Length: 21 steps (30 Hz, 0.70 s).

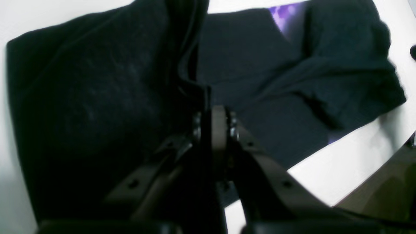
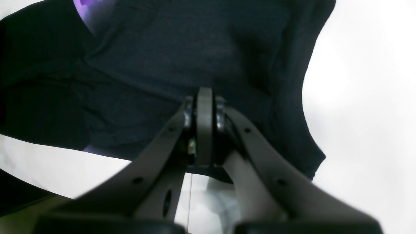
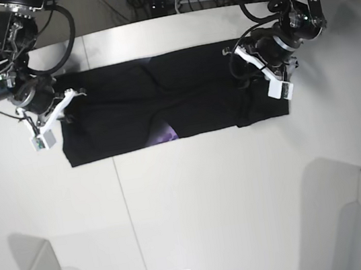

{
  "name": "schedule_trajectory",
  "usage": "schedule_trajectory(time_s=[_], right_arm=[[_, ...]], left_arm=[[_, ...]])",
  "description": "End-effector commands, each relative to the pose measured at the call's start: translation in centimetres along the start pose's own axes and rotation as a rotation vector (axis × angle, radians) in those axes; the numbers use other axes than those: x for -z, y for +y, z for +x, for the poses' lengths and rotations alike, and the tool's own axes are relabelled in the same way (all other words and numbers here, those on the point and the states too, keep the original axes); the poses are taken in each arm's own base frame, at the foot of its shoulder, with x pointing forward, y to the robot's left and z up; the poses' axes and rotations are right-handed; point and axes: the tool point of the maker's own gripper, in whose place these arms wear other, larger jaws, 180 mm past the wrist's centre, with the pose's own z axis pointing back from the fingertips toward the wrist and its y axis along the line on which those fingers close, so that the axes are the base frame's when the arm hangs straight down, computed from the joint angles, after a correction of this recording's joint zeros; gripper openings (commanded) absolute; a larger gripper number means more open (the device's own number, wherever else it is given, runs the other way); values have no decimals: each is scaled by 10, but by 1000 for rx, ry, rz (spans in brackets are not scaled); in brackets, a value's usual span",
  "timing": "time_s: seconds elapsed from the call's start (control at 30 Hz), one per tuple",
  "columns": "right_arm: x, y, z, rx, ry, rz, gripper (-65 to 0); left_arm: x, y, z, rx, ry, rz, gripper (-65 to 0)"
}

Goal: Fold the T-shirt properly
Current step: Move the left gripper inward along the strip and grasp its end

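The white worktop [image 3: 197,200] is carrying the T-shirt [image 3: 163,110], lying as a long black band with purple print peeking out. The left gripper [image 3: 243,64] and right gripper [image 3: 62,106] are each pinching its ends closed. No writing is showing legibly.

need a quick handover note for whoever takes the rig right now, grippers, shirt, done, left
Left gripper: shut on the T-shirt, pinching a raised fold of cloth.
Right gripper: shut at the opposite end; the fabric sits right at its tips, but the grip itself is not clearly visible.
The large black cloth T-shirt lies as a long horizontal band on the white table, a bit of purple print peeking out at the lower edge.
Done: folded lengthwise, it seems.
Left: probably bring the ends together and flatten.
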Motion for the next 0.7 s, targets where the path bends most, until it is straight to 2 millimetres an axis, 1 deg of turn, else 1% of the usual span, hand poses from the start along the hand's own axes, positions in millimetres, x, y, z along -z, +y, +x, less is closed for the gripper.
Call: schedule_trajectory(time_s=[0.0,0.17,0.27,0.43,0.53,0.67], right_arm=[[-4,0,14,-15,-48,5,-650],[-4,0,14,-17,-48,4,-650],[-4,-1,15,-17,-48,2,-650],[-8,-11,14,3,-56,-22,-650],[-11,-16,14,14,-59,-36,-650],[-11,-17,13,17,-59,-39,-650]], left_arm=[[1,-13,12,-1,-45,-37,-650],[16,-40,13,-1,-26,-97,-650],[24,-51,19,4,-29,-119,-650],[29,-59,28,-4,-47,-137,-650],[36,-57,21,-26,-25,-139,-650],[44,-53,13,-49,0,-135,-650]])
